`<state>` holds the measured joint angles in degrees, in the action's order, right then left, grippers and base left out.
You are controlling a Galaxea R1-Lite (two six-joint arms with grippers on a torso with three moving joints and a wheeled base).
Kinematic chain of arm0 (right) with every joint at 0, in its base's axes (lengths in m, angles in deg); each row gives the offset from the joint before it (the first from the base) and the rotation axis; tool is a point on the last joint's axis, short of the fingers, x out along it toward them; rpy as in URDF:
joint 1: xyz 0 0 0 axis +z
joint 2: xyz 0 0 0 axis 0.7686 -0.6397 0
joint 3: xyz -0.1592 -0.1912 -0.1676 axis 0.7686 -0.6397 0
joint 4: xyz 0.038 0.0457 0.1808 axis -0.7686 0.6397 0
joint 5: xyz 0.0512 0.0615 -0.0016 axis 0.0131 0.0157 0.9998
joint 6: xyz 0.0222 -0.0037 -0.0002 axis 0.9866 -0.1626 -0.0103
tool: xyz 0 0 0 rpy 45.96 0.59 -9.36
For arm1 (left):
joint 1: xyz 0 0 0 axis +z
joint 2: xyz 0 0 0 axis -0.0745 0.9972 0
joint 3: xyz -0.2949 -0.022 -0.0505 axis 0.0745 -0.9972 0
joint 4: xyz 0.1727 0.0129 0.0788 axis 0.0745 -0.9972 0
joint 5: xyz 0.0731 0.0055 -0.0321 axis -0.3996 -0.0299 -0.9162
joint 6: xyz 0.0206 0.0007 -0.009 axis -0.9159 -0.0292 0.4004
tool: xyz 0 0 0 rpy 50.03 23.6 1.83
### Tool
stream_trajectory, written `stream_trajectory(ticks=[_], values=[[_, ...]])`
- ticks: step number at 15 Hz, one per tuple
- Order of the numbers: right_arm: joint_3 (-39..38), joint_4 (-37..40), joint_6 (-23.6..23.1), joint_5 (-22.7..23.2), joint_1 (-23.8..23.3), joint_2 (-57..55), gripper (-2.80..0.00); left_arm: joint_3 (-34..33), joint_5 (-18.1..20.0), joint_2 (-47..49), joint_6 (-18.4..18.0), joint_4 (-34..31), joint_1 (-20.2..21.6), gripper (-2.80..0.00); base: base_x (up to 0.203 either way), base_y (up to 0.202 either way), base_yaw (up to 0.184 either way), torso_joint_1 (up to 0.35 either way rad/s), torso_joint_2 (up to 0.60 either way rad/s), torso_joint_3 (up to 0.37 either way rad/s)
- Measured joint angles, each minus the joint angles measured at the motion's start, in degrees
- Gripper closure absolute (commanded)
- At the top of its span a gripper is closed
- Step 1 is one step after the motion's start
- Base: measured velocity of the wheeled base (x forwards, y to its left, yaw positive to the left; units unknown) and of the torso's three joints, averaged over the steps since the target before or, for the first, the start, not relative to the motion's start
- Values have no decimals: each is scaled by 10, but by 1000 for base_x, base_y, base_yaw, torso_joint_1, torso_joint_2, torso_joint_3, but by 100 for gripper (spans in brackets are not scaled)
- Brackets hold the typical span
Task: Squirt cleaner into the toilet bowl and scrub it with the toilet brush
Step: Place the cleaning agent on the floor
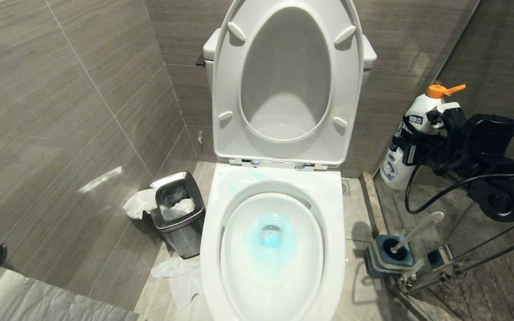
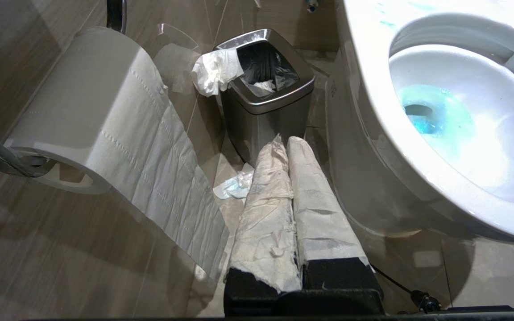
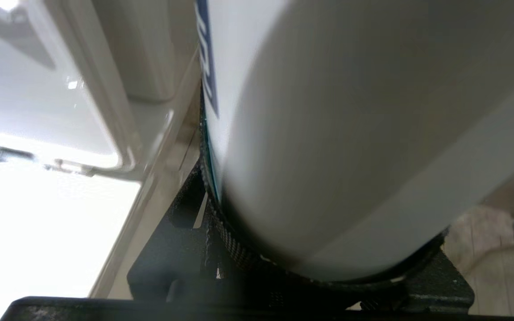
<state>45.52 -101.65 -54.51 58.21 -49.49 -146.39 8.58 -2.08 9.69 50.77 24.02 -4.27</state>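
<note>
My right claw (image 1: 417,133) clamps the white, orange-capped bottle (image 1: 411,129) at three o'clock; its label is unreadable.

We are seeing a steel waste bin (image 1: 179,213) sitting at nine o'clock, tissue (image 1: 140,203) hanging over its rim, crumpled paper (image 1: 180,276) lying below, and a toilet roll (image 2: 101,120) unrolling at eight o'clock.

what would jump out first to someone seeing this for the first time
The open toilet bowl fills the middle, with turquoise cleaner pooled round its drain. To its right, the right gripper grips a white bottle with an orange spout, above the toilet brush standing in its holder on the floor.
</note>
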Motion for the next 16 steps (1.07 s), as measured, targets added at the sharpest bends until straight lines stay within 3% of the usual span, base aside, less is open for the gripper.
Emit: stream_trajectory(ticks=[4,16], values=[[-2,-76,-10,-2,2,-47,0,0,0,0,-3,0,0,0,0,0,0,0,0,0],[91,-79,-10,-5,15,-156,0,0,0,0,-4,0,0,0,0,0,0,0,0,-7]])
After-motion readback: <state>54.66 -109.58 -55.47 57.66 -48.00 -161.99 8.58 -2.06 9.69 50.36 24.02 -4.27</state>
